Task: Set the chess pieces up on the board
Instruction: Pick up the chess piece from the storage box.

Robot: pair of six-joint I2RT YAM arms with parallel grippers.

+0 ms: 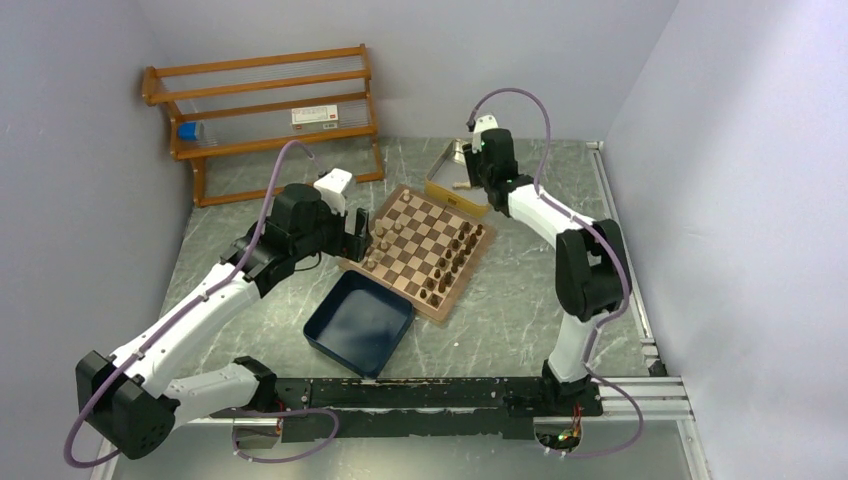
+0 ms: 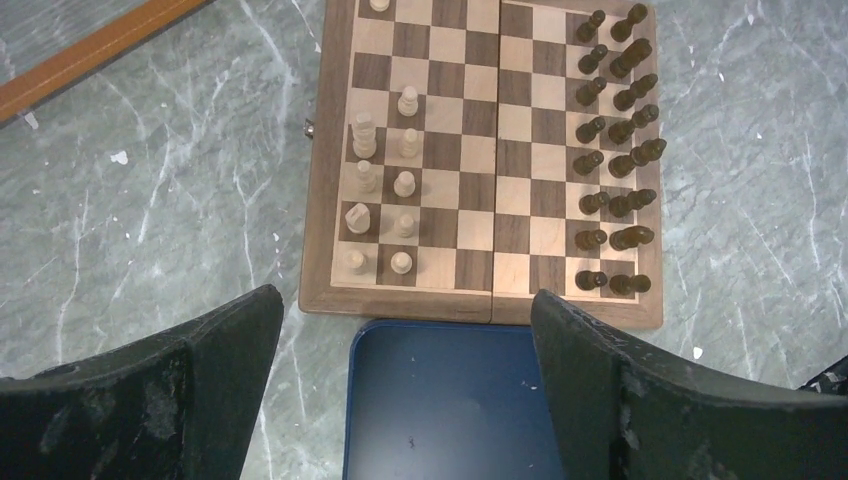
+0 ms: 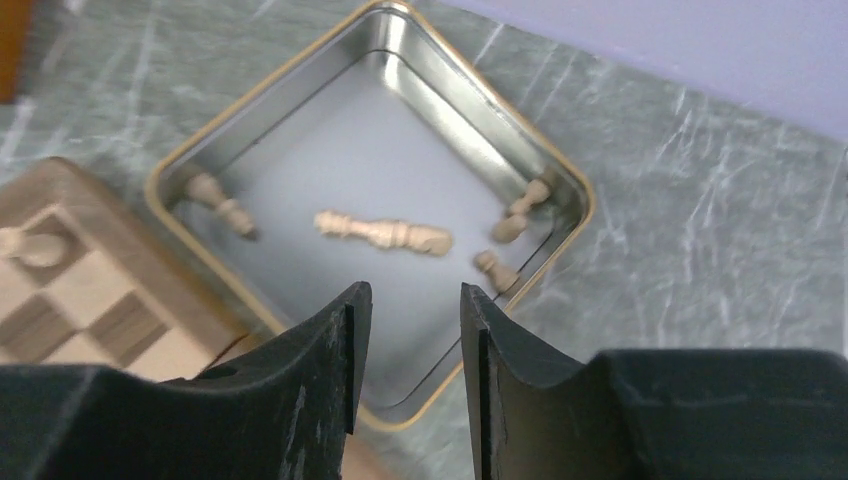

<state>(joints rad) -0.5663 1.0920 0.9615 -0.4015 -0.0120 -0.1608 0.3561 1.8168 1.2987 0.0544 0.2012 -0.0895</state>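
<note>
The chessboard (image 2: 510,150) carries dark pieces (image 2: 615,150) in two full rows along one edge, and light pieces (image 2: 385,190) only partly ranked along the opposite edge. The navy tray (image 1: 358,322) lies against the board's near side, and the metal tin (image 3: 400,150) sits off its far corner. My left gripper (image 2: 405,320) hangs spread wide and empty at the board's tray-side edge. My right gripper (image 3: 415,300) is above the tin, its fingers close together with nothing between them. Several light pieces lie loose in the tin. I judge the turned wood to be light, hard and apt to roll, so I'd pinch the long piece (image 3: 385,232) across its slim waist.
</note>
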